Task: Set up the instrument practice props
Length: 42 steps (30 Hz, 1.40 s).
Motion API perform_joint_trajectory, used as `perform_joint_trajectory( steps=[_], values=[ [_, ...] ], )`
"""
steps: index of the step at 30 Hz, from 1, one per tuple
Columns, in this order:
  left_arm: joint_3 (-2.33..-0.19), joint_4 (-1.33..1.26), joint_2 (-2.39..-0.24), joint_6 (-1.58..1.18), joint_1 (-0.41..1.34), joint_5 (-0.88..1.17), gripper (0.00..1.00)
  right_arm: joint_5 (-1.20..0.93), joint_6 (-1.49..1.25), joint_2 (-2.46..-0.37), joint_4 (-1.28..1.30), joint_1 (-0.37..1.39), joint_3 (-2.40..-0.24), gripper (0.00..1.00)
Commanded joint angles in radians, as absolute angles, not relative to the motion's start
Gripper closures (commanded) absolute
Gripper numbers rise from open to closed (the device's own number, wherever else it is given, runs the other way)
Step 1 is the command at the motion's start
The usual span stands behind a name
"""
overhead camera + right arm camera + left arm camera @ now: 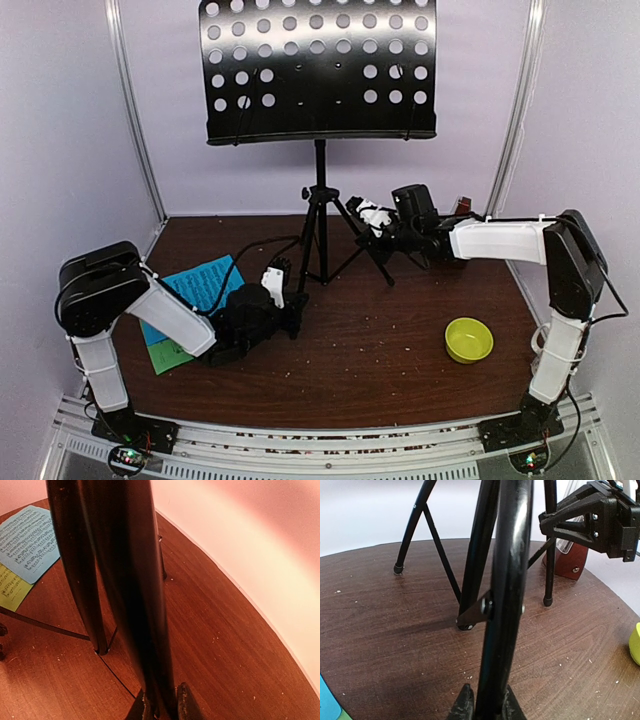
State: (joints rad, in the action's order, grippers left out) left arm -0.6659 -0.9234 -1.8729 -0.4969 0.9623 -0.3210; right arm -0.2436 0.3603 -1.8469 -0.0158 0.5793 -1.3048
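at the back centre of the table (pixel 380 360), the black tripod music stand (pixel 320 70) stands upright. left gripper (pixel 487 707) is closed around its near leg; right gripper (pixel 161 705) clamps another leg. blue sheet (pixel 205 283) and green sheet (pixel 172 354) lie flat beside the left arm. metronome (pixel 570 562), apparently upright, sits just behind the right gripper, partly hidden.

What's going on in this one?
Both arms grip the upright music stand by its tripod: the left gripper is closed on one leg, the right gripper on another. The blue and green music sheets lie on the table at left, not yet on the stand. The metronome sits behind the right gripper.
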Motion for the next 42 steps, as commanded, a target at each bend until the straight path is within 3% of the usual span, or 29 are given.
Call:
perform_joint_trajectory(
  steps=[1, 6, 11, 14, 18, 21, 28, 30, 37, 42],
  values=[
    [-0.651, -0.758, -1.937, -0.669, 1.008, -0.263, 1.0, -0.146, 0.253, -1.875, -0.022, 0.541, -1.294, 0.94],
    [-0.67, -0.754, -1.935, -0.66, 1.008, -0.253, 0.99, -0.156, 0.23, -1.83, -0.043, 0.541, -1.245, 0.76],
    [-0.671, -0.759, -1.909, -0.657, 1.007, -0.231, 0.91, -0.177, 0.211, -1.765, -0.069, 0.543, -1.191, 0.57],
    [-0.661, -0.768, -1.889, -0.648, 1.008, -0.218, 0.79, -0.186, 0.201, -1.724, -0.084, 0.544, -1.158, 0.44],
    [-0.632, -0.753, -1.815, -0.62, 1.008, -0.233, 0.47, -0.203, 0.189, -1.669, -0.088, 0.546, -1.126, 0.34],
    [-0.611, -0.676, -1.713, -0.586, 1.002, -0.264, 0.3, -0.202, 0.166, -1.617, -0.092, 0.549, -1.101, 0.3],
    [-0.573, -0.374, -1.422, -0.525, 0.921, -0.281, 0.1, -0.181, 0.108, -1.486, -0.106, 0.552, -1.02, 0.13],
    [-0.565, -0.286, -1.343, -0.533, 0.862, -0.268, 0.04, -0.147, 0.091, -1.432, -0.129, 0.552, -0.971, 0.02],
    [-0.523, -0.045, -1.131, -0.553, 0.691, -0.226, 0.02, -0.143, -0.076, -1.254, -0.299, 0.548, -0.797, 0.0],
    [-0.531, 0.206, -1.033, -0.575, 0.574, -0.221, 0.02, -0.291, -0.205, -1.196, -0.258, 0.545, -0.772, 0.0]
  ],
)
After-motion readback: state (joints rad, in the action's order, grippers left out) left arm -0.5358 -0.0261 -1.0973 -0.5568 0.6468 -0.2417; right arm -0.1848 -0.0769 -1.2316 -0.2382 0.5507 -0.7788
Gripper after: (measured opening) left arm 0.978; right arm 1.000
